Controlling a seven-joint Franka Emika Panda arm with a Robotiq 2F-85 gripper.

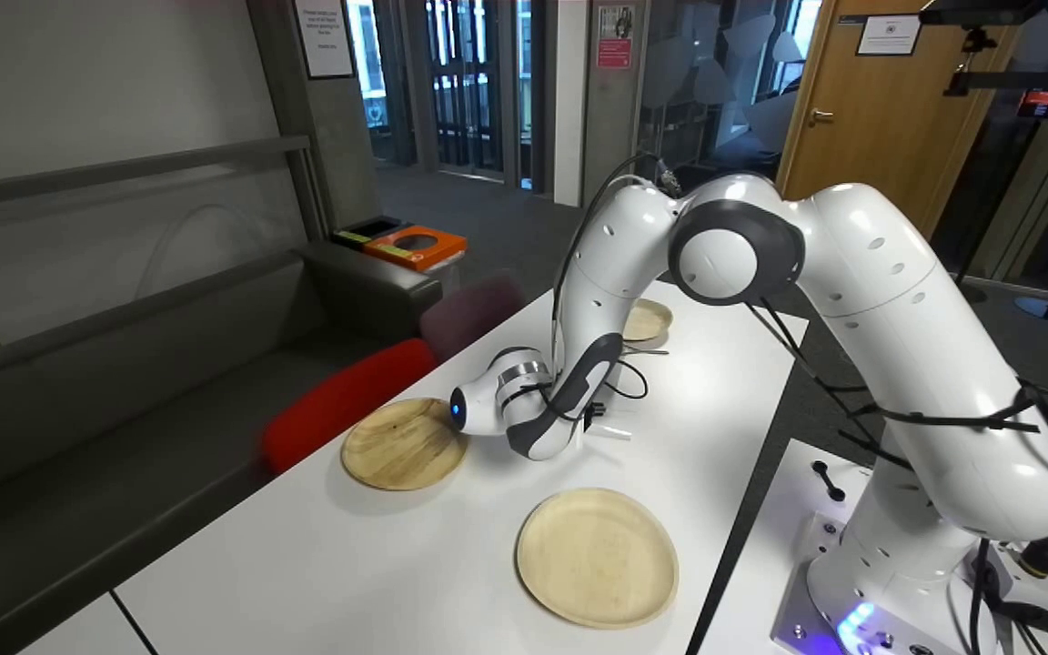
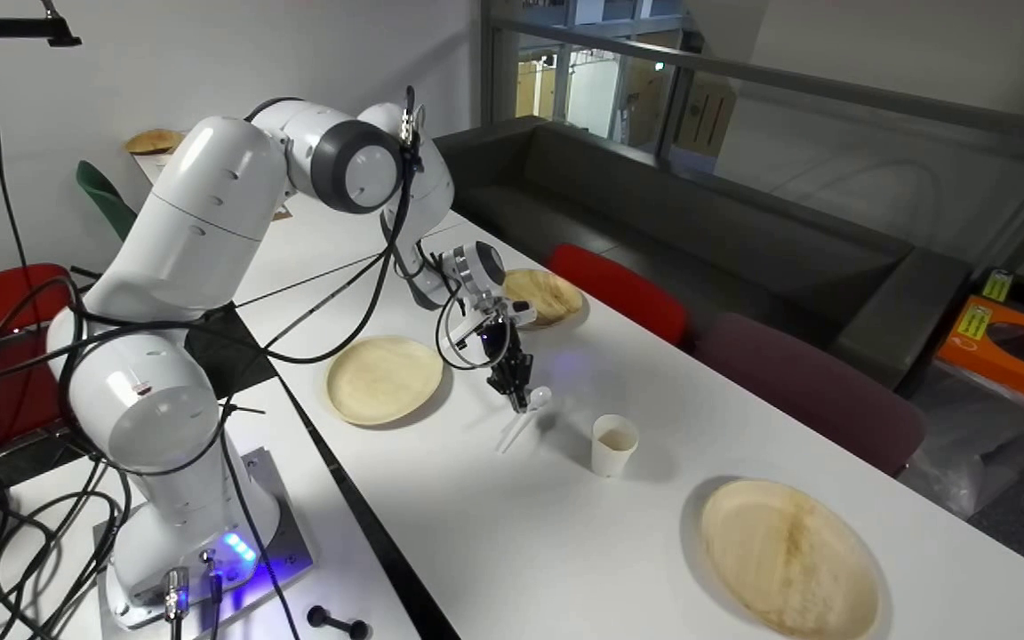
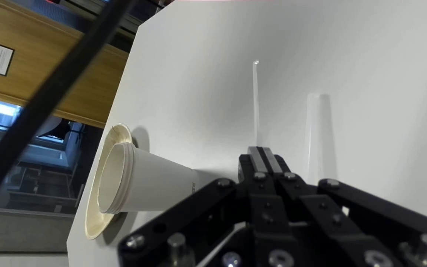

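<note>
My gripper (image 3: 260,150) is low over the white table with its fingers nearly together. It is shut on a thin white plastic spoon, whose narrow handle (image 3: 255,100) points away from the fingertips in the wrist view. In an exterior view, the gripper (image 2: 521,407) has the spoon's bowl (image 2: 540,396) beside its fingertips. A pale strip (image 3: 315,137) shows on the table right of the handle; I cannot tell whether it is a separate piece. A white paper cup (image 3: 158,181) stands left of the fingers; it also shows in an exterior view (image 2: 613,444).
A wooden plate (image 3: 94,218) lies beyond the cup, also in an exterior view (image 2: 792,560). Two more round plates lie on the table (image 1: 215,555): one plate (image 1: 597,557) near the base side, one plate (image 1: 401,446) near the red chair (image 1: 342,400). Cables hang along the arm.
</note>
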